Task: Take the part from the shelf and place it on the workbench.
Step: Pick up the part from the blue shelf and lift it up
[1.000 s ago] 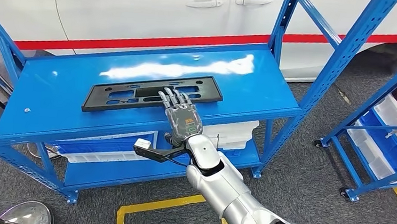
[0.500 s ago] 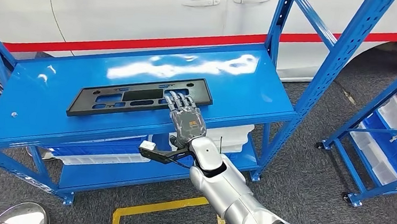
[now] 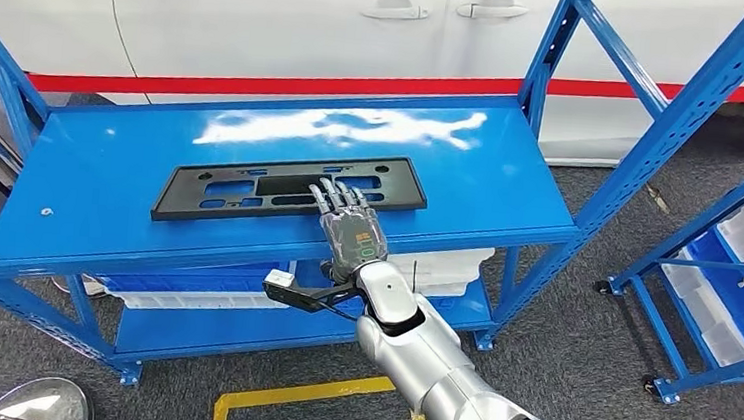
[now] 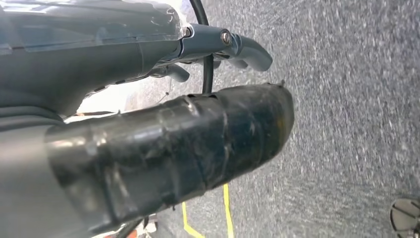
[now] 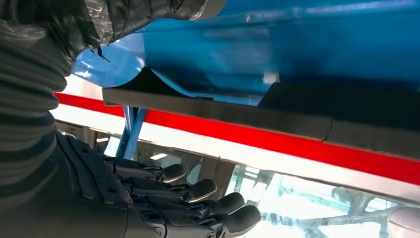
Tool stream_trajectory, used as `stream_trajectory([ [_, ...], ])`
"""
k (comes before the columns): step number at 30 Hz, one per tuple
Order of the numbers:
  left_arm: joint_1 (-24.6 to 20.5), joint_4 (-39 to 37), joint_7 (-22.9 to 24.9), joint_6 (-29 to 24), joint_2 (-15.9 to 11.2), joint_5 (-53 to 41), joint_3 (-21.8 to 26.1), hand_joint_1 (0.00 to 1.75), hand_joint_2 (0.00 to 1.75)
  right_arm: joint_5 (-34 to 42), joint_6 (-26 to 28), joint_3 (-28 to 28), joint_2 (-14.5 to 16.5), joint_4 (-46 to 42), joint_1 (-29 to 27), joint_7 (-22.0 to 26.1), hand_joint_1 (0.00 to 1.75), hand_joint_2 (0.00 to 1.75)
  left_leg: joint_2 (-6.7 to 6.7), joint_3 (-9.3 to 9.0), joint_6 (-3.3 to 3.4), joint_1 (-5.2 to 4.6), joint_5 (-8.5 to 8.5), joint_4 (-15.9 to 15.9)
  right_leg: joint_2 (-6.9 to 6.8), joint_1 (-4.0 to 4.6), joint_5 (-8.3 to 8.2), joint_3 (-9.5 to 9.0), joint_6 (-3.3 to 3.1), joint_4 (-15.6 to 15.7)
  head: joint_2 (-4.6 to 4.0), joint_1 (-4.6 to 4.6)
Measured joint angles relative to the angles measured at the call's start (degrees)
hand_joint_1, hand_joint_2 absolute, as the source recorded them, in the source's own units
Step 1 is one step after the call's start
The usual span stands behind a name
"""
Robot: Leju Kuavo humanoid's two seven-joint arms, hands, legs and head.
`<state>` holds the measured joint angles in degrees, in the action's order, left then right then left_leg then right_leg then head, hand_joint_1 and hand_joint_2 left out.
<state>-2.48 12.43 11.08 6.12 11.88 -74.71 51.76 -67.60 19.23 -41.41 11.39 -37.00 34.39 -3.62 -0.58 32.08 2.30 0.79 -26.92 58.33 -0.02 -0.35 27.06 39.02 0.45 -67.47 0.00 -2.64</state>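
A long black plastic plate with cut-outs lies flat on the top level of the blue shelf. My right hand reaches over the shelf's front edge, fingers stretched out flat. Their tips lie over the plate's near edge, right of its middle, and hold nothing. In the right wrist view the dark fingers extend apart from the plate's edge. My left hand hangs over the grey floor with nothing in it.
White bins sit on the shelf's lower level under my right wrist. Blue uprights rise at the shelf's right end. A second blue rack with bins stands at the right. A white car with a red stripe is behind.
The whole picture has shifted sideways, so the camera has moved. My right hand stays stretched out with its fingertips at the plate's near edge.
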Motion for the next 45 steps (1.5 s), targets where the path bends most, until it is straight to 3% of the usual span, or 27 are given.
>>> stream_trajectory([
  [2, -0.1, 0.0, 0.0, 0.0, 0.2, 0.0, 0.0, 0.0, 0.0, 0.0, 0.0, 0.0, 0.0, 0.1, 0.1, 0.0, 0.0, 1.75, -0.09, -0.37, -0.43, -0.19, -0.52, 0.2, 0.05, 0.3, -2.28, -2.8, -0.59, 6.1, 0.0, 0.02],
  [4, -0.1, 0.0, 0.0, 0.0, 0.2, 0.0, 0.0, 0.0, 0.0, -0.1, 0.0, 0.0, 0.0, 0.2, 0.2, 0.0, 0.0, 1.75, -0.11, -0.35, -1.01, -0.26, -0.7, 0.1, 0.09, 0.61, -1.91, -3.55, -0.94, 7.6, 0.0, 0.03],
  [7, -0.2, -0.1, -0.1, -0.1, 0.2, 0.2, 0.0, 0.0, 0.0, -0.4, 0.0, 0.1, 0.1, 0.2, 0.2, 0.0, 0.0, 1.75, 0.07, -0.18, -1.93, -0.23, -1.66, 1.1, 0.15, 0.04, -1.86, -4.41, -1.54, 8.7, 0.0, 0.07],
  [9, -0.2, -0.1, -0.1, -0.1, 0.2, 0.2, 0.0, 0.0, 0.0, -0.6, -0.1, 0.2, 0.2, 0.2, 0.3, 0.0, 0.0, 1.75, 0.2, 2.42, -2.47, -0.03, -4.13, 6.3, -0.02, -0.28, -1.72, -5.13, -1.99, 9.2, 0.0, 0.14],
  [11, -0.1, -0.1, -0.2, -0.2, 0.2, 0.3, 0.0, 0.0, 0.0, -0.6, -0.1, 0.3, 0.3, 0.3, 0.2, 0.0, 0.0, 1.75, 0.24, 6.71, -2.96, 0.27, -6.49, 13.6, -0.19, -0.34, -1.31, -5.52, -2.2, 9.2, 0.0, 0.16],
  [12, -0.1, -0.1, -0.2, -0.2, 0.2, 0.3, 0.0, 0.0, 0.0, -0.7, -0.2, 0.3, 0.3, 0.3, 0.1, 0.0, 0.0, 1.75, 0.25, 8.17, -3.16, 0.44, -6.4, 15.5, -0.23, -0.36, -1.06, -5.74, -2.16, 9.1, 0.0, 0.16],
  [13, -0.1, -0.1, -0.2, -0.2, 0.2, 0.3, 0.0, 0.0, 0.0, -0.7, -0.3, 0.3, 0.3, 0.3, 0.0, 0.0, 0.0, 1.75, 0.27, 8.62, -3.32, 0.6, -5.17, 15.4, -0.23, -0.42, -0.75, -6.03, -2.05, 9.0, 0.0, 0.16],
  [16, 0.1, -0.1, -0.2, -0.1, 0.2, 0.3, 0.0, 0.0, 0.0, -0.9, -0.6, 0.4, 0.3, 0.3, 0.0, 0.1, 0.0, 1.75, 0.55, 5.02, -3.53, 0.8, 1.38, 5.6, -0.11, -0.6, 0.44, -6.99, -1.28, 8.5, 0.0, 0.2],
  [18, 0.0, -0.2, -0.2, -0.1, 0.2, 0.4, 0.0, 0.0, 0.0, -1.0, -0.9, 0.6, 0.4, 0.4, 0.0, 0.3, 0.0, 1.75, 0.63, 3.33, -3.08, 0.58, 2.35, 1.5, -0.06, -0.45, 0.91, -6.98, -0.59, 8.2, 0.0, 0.22],
  [21, -0.1, -0.2, -0.2, -0.2, 0.2, 0.5, 0.0, 0.0, 0.0, -1.2, -1.4, 0.8, 0.5, 0.3, 0.1, 0.5, 0.0, 1.75, 0.41, 3.07, -1.9, 0.42, 1.74, 0.9, -0.11, -0.47, 1.23, -6.95, 0.35, 8.3, 0.0, 0.23],
  [23, 0.0, -0.2, -0.2, -0.2, 0.2, 0.5, 0.1, 0.0, 0.0, -1.3, -1.5, 1.0, 0.5, 0.3, 0.3, 0.2, 0.0, 1.75, 0.38, 2.56, -1.09, 0.47, 1.58, 0.6, -0.1, -0.66, 2.65, -5.88, 0.83, 5.8, 0.0, 0.23],
  [26, 0.0, -0.2, -0.3, -0.2, 0.2, 0.5, 0.1, 0.0, 0.0, -1.3, -1.4, 1.5, 0.4, 0.4, 0.5, -0.6, 0.0, 1.75, 0.35, 2.05, -0.17, 0.23, 1.13, 0.5, -0.05, -0.62, 6.53, 0.31, 1.01, -5.0, 0.0, 0.23],
  [27, 0.0, -0.2, -0.3, -0.2, 0.2, 0.5, 0.1, 0.0, 0.0, -1.3, -1.3, 1.8, 0.4, 0.5, 0.6, -0.9, 0.0, 1.75, 0.28, 1.84, 0.0, 0.09, 0.94, 0.5, -0.04, -0.56, 6.76, 2.21, 0.95, -7.7, 0.0, 0.23],
  [28, 0.0, -0.2, -0.4, -0.2, 0.2, 0.4, 0.1, 0.0, 0.0, -1.3, -1.3, 2.1, 0.3, 0.6, 0.6, -1.4, 0.0, 1.75, 0.19, 1.54, 0.12, -0.06, 0.71, 0.5, -0.04, -0.48, 5.83, 3.14, 0.78, -8.2, 0.0, 0.23],
  [29, 0.1, -0.2, -0.4, -0.2, 0.2, 0.3, 0.1, 0.0, 0.0, -1.4, -1.2, 2.6, 0.1, 0.8, 0.9, -1.9, 0.0, 1.75, 0.08, 1.09, 0.17, -0.23, 0.44, 0.5, -0.02, -0.32, 3.74, 2.87, 0.45, -6.4, 0.0, 0.22],
  [31, 0.1, -0.3, -0.4, -0.1, 0.3, 0.0, 0.1, 0.0, 0.0, -1.7, -0.9, 3.7, -0.3, 1.5, 1.6, -2.7, 0.0, 1.75, -0.06, 0.18, 0.12, -0.54, -0.19, 0.4, 0.01, 0.14, -1.14, 0.14, -0.74, 0.9, 0.0, 0.27],
  [32, 0.1, -0.3, -0.5, 0.0, 0.3, -0.2, 0.1, 0.0, 0.0, -1.9, -0.8, 4.4, -0.4, 1.9, 2.1, -3.0, 0.0, 1.75, -0.12, -0.11, 0.0, -0.71, -0.47, 0.5, 0.02, 0.41, -2.55, -1.27, -1.34, 4.3, 0.0, 0.31],
  [33, 0.1, -0.4, -0.5, 0.0, 0.3, -0.4, 0.1, 0.0, 0.0, -2.2, -0.6, 5.0, -0.6, 2.3, 2.5, -3.2, 0.0, 1.75, -0.12, -0.18, -0.2, -0.7, -0.65, 0.5, 0.01, 0.66, -2.96, -2.19, -1.78, 6.3, 0.0, 0.34],
  [35, -0.1, -0.4, -0.6, 0.1, 0.3, -0.6, 0.1, 0.0, 0.0, -2.8, -0.3, 6.2, -0.9, 3.3, 3.1, -4.1, 0.0, 1.75, -0.05, -0.22, -0.7, -0.6, -0.85, 0.3, 0.07, 0.97, -2.52, -2.86, -2.09, 7.7, 0.0, 0.31],
  [38, -0.1, -0.4, -0.7, 0.2, 0.3, -1.0, 0.1, 0.0, 0.0, -3.8, -0.2, 7.7, -1.3, 5.2, 3.7, -5.9, 0.0, 1.75, 0.2, 0.18, -1.52, -0.53, -2.08, 1.9, 0.1, 0.2, -2.56, -4.12, -2.22, 9.2, 0.0, 0.32],
  [39, -0.1, -0.4, -0.7, 0.2, 0.3, -1.1, 0.1, 0.0, 0.0, -4.1, -0.1, 8.2, -1.5, 6.0, 3.9, -6.4, 0.0, 1.75, 0.24, 1.41, -1.83, -0.44, -3.27, 4.4, 0.04, -0.09, -2.53, -4.58, -2.32, 9.5, 0.0, 0.34],
  [41, -0.1, -0.4, -0.8, 0.3, 0.3, -1.3, 0.1, 0.0, 0.0, -4.4, -0.1, 9.0, -1.9, 7.6, 4.3, -7.1, 0.0, 1.75, 0.25, 5.51, -2.42, -0.05, -5.95, 11.6, -0.07, -0.14, -2.16, -5.04, -2.48, 9.7, 0.0, 0.37],
  [42, -0.1, -0.4, -0.8, 0.3, 0.3, -1.4, 0.1, 0.0, 0.0, -4.6, -0.1, 9.3, -2.1, 8.4, 4.3, -7.5, 0.0, 1.75, 0.27, 7.4, -2.7, 0.18, -6.46, 14.5, -0.09, -0.17, -1.92, -5.23, -2.45, 9.6, 0.0, 0.37],
  [43, -0.1, -0.4, -0.9, 0.3, 0.3, -1.5, 0.1, 0.0, 0.0, -4.8, -0.2, 9.6, -2.3, 9.1, 4.4, -7.9, 0.0, 1.75, 0.29, 8.4, -2.96, 0.39, -5.86, 15.5, -0.08, -0.25, -1.63, -5.51, -2.33, 9.5, 0.0, 0.37],
  [44, 0.0, -0.4, -0.9, 0.3, 0.2, -1.5, 0.1, 0.0, 0.0, -5.1, -0.4, 9.8, -2.5, 9.7, 4.5, -8.3, 0.0, 1.75, 0.32, 8.28, -3.17, 0.59, -4.13, 14.3, -0.03, -0.38, -1.27, -5.89, -2.13, 9.4, 0.0, 0.38],
  [45, 0.0, -0.4, -0.8, 0.4, 0.1, -1.5, 0.1, 0.0, 0.0, -5.3, -0.6, 10.1, -2.7, 10.3, 4.7, -8.7, 0.0, 1.75, 0.39, 7.1, -3.35, 0.77, -1.6, 11.1, 0.01, -0.55, -0.82, -6.36, -1.86, 9.2, 0.0, 0.38],
])
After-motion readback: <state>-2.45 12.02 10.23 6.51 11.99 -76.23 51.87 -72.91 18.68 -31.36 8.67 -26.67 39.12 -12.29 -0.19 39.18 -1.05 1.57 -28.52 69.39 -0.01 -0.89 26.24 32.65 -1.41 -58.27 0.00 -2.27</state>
